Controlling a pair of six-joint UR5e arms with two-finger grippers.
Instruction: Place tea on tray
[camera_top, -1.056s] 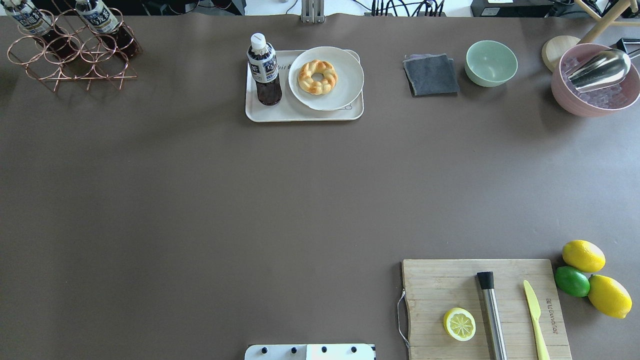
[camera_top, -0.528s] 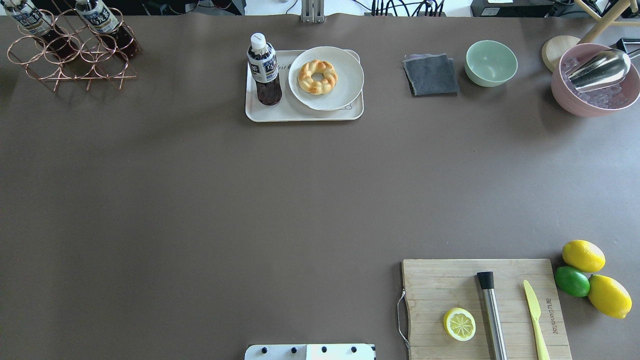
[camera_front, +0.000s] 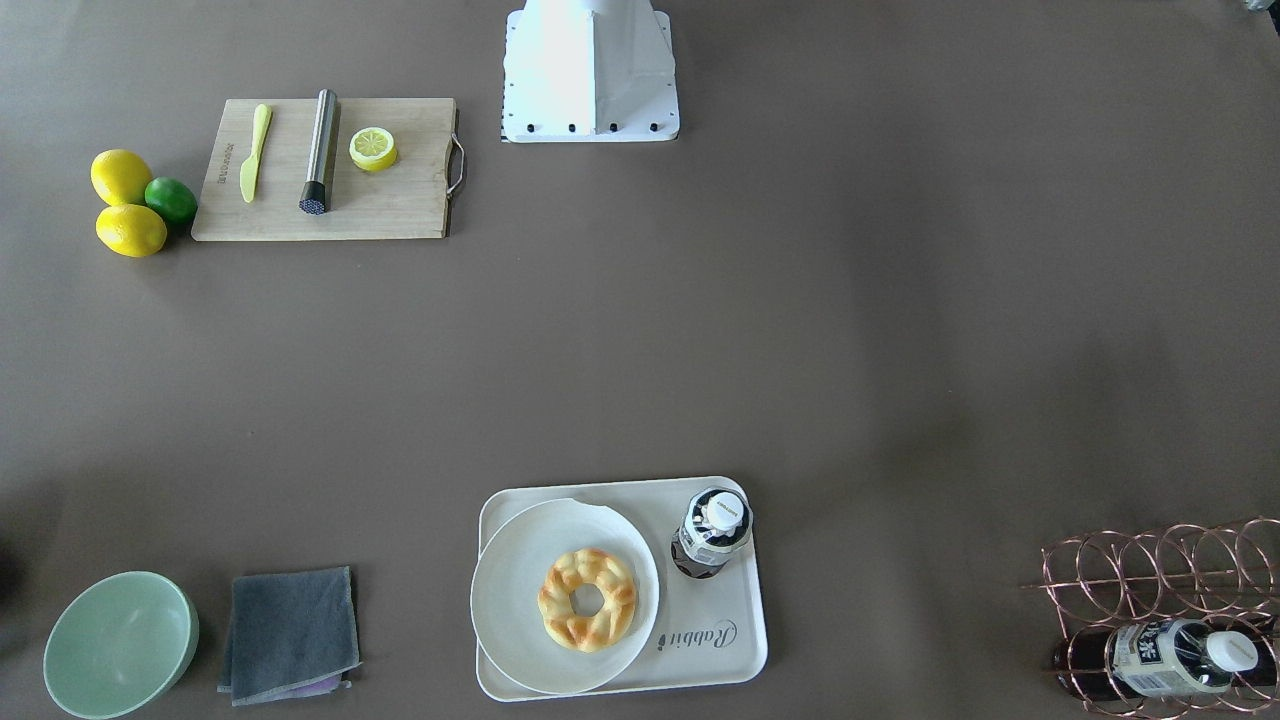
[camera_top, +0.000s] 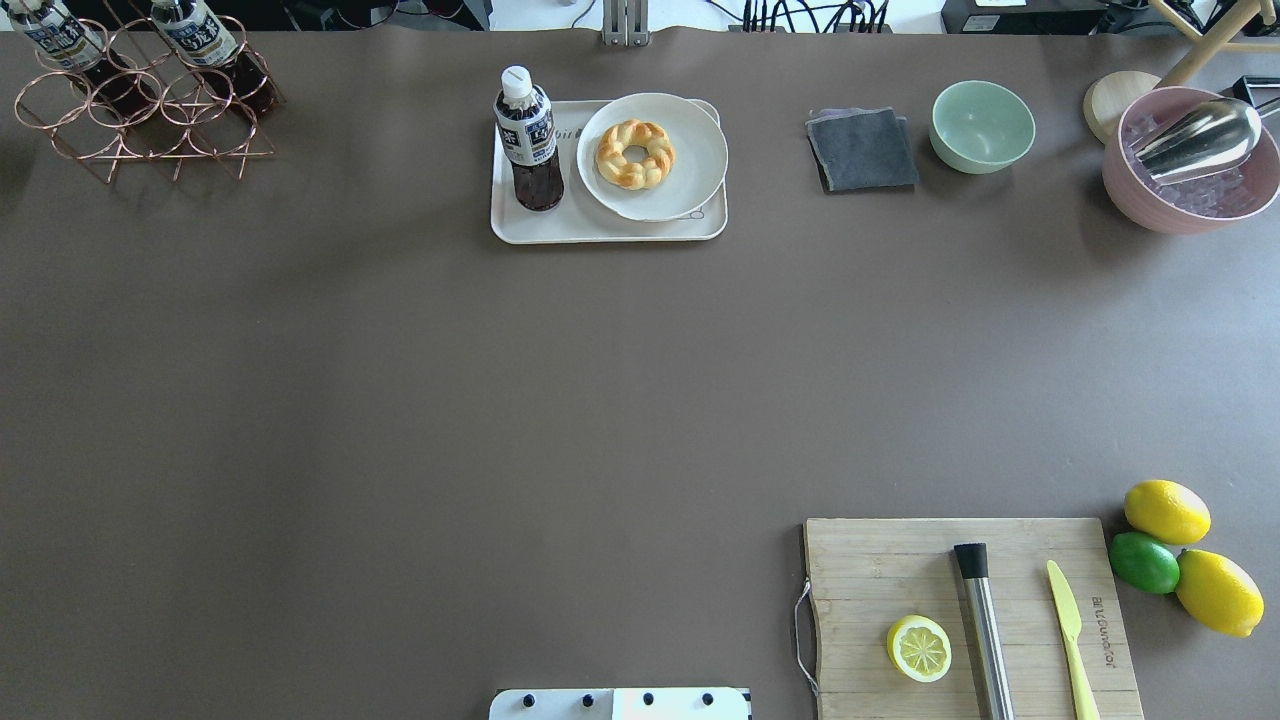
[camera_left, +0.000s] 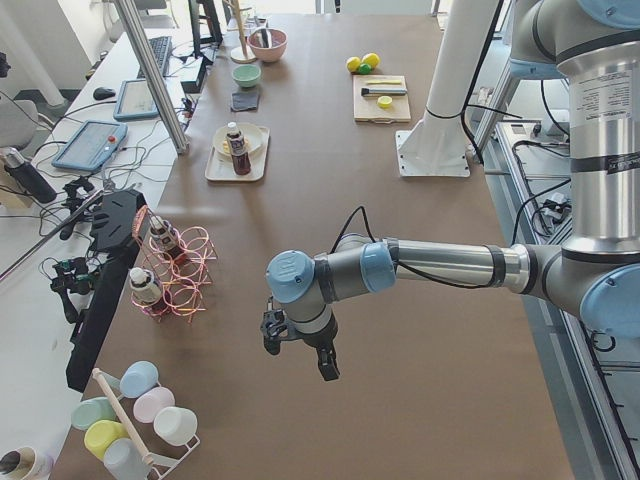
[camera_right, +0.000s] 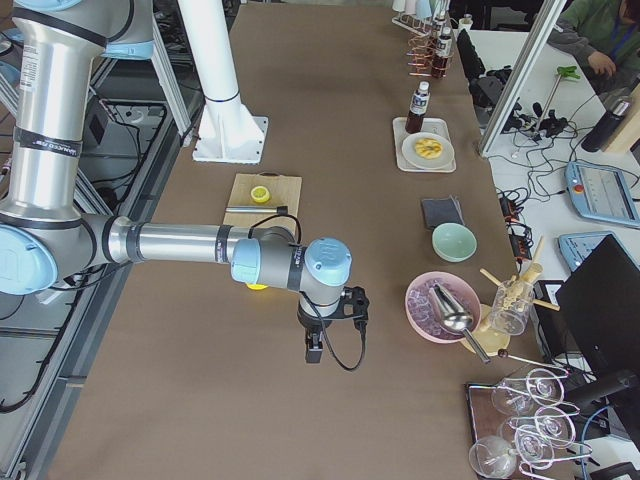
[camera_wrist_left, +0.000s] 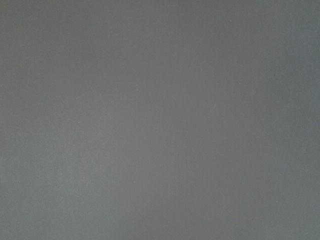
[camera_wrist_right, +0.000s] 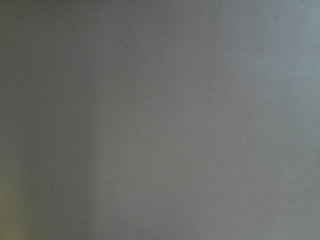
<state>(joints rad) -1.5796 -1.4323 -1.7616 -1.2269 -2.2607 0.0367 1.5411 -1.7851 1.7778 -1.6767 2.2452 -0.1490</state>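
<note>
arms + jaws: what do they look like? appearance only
Left arm and right arm: silver metal tubes, grey joint housings with light-blue round caps, small printed labels on the upper tubes. Black jaws at each wrist; a thin black cable loops from each.

Doughnut (camera_top: 635, 153) laid on round plate (camera_top: 695, 150) far centre, grey cloth (camera_top: 862, 150) and green bowl (camera_top: 982, 126) set to its right, cutting board (camera_top: 870, 570) placed near right

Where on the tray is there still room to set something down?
Only the tray strip beside the plate, from the tea to the Rabbit script; the plate crowds the rest. The table toward the cutting board is bare.
</note>
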